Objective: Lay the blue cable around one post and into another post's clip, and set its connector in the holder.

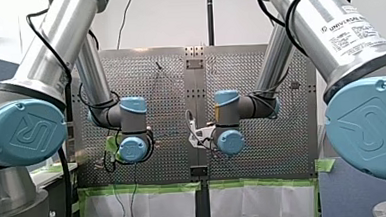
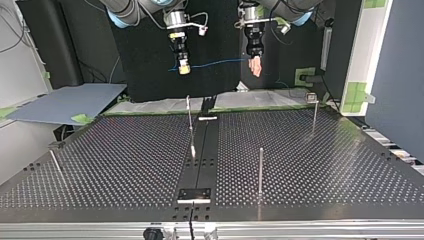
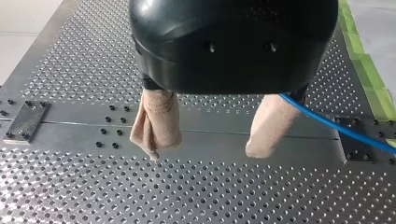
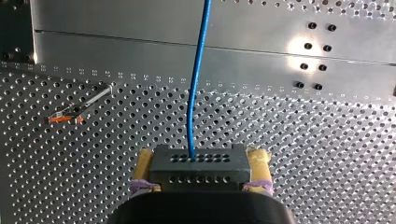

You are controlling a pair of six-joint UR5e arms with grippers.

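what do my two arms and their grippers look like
Both my left arm and my right arm are silver tubes with light blue joint caps and black cables looped alongside. The right one carries a Universal Robots label. There is a rounded black housing with beige pads on my left gripper, and a black body with yellow pads on my right gripper.

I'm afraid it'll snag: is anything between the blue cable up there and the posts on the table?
Nothing visible. The blue cable hangs in the air between my right gripper, shut on its connector, and my left gripper; only open space lies above the posts.
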